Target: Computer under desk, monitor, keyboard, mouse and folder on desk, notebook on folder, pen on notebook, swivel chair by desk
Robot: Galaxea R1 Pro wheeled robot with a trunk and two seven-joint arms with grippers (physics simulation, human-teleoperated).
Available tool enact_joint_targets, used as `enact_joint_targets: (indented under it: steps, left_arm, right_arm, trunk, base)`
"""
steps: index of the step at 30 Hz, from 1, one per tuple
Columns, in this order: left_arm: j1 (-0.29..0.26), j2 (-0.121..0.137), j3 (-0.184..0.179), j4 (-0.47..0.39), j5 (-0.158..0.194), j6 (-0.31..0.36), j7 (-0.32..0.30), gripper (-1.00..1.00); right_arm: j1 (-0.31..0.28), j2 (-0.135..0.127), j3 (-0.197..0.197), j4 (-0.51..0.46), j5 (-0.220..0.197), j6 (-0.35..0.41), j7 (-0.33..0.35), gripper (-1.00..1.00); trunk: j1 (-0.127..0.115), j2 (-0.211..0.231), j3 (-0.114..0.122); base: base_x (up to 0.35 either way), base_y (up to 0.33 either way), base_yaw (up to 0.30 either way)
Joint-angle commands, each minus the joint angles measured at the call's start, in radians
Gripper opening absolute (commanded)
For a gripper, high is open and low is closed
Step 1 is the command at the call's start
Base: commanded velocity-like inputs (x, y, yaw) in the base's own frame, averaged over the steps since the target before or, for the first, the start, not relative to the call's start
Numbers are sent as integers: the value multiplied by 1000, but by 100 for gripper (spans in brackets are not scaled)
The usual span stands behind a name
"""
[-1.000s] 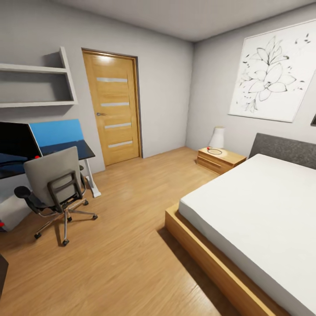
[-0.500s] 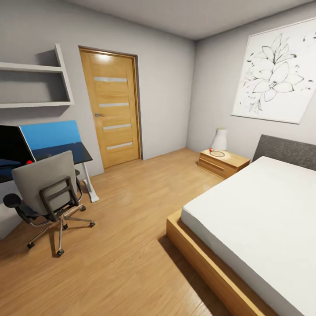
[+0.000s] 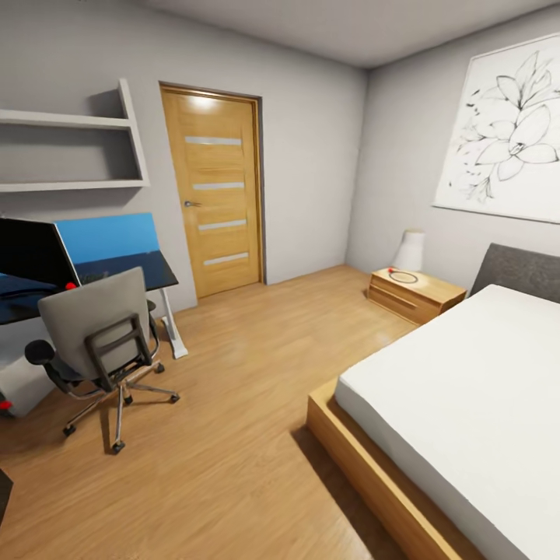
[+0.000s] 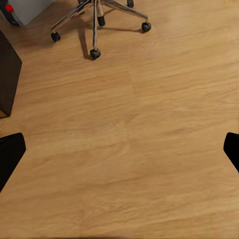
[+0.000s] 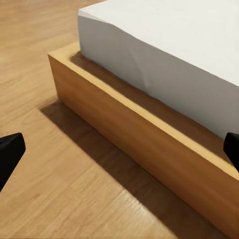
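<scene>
The grey swivel chair (image 3: pixel 97 334) stands on the wood floor with its back to me, in front of the black-topped desk (image 3: pixel 152 271). Its seat is hidden behind the backrest. On the desk at the far left stands the monitor (image 3: pixel 29 253), black front towards me. The light grey computer (image 3: pixel 22 385) sits on the floor beneath it, beside the chair. The chair's chrome legs (image 4: pixel 94 17) and the computer's corner (image 4: pixel 22 7) also show past my left gripper (image 4: pixel 119 152), which is open over bare floor. My right gripper (image 5: pixel 119 149) is open beside the bed. The keyboard is partly in view on the desk; mouse, folder, notebook and pen are out of view.
A large bed (image 3: pixel 467 404) on a wooden frame (image 5: pixel 139 134) takes up the right side. A nightstand (image 3: pixel 414 293) with a lamp stands beyond it, a wooden door (image 3: pixel 222 194) at the back. A blue panel (image 3: pixel 109 237) hangs behind the desk. A black box corner (image 4: pixel 7 74) stands near my left.
The whole picture shifted left, then back right, so the camera has moved. The computer's corner is in view again at the left edge. Nothing in the room has moved.
</scene>
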Motion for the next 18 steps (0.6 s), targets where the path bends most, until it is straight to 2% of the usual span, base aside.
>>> enact_joint_targets:
  steps: [1,4,8,10,14,16,18]
  left_arm:
    - [0,-1,6,-2,6,-2,-7,100]
    - [0,-1,6,-2,6,-2,-7,100]
    - [0,5,9,-2,7,7,-6,100]
    - [0,10,8,-2,7,55,-6,100]
    - [0,11,6,-3,2,64,-10,100]
    - [0,26,5,-8,1,65,-11,100]
    - [0,30,4,-8,0,64,-11,100]
  right_arm:
    - [-1,0,-1,0,1,-3,-1,100]
    - [-1,-1,-1,0,1,-3,-2,100]
    - [-1,-1,-1,0,1,-3,-1,100]
    - [-1,-1,0,-1,1,-3,0,100]
    - [-1,-1,0,0,1,-3,0,100]
    - [-1,-1,-1,0,1,-3,0,100]
    - [-1,-1,-1,0,1,-3,0,100]
  trunk:
    - [0,-1,-1]
    - [0,-1,-1]
    - [0,-1,-1]
    - [0,-1,-1]
    - [0,-1,-1]
    - [0,-1,-1]
    - [0,-1,-1]
  base:
    - [202,0,271]
    - [301,23,133]
    - [303,170,25]
    - [299,205,2]
    - [299,168,1]
    - [299,148,0]
    - [299,157,0]
